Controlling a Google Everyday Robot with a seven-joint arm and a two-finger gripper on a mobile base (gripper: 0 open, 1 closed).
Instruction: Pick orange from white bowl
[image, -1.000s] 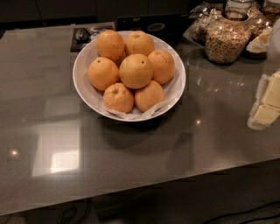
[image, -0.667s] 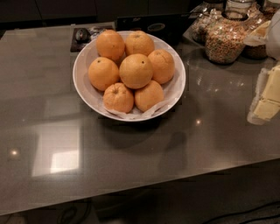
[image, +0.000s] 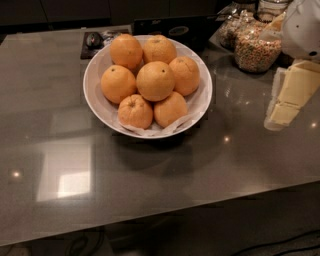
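Since the orange (image: 155, 80) sat untouched on top of the pile at the centre of the white bowl (image: 95, 65), the pick looked not yet begun. The gripper (image: 282, 112) hung well apart from it, at about three o'clock of the bowl; it was open. Reach, grasp and lift all remained.

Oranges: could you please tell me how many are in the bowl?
7 oranges, all in the white bowl: two at back, three across the middle, two in front; others may hide beneath. The gripper is at the right edge.
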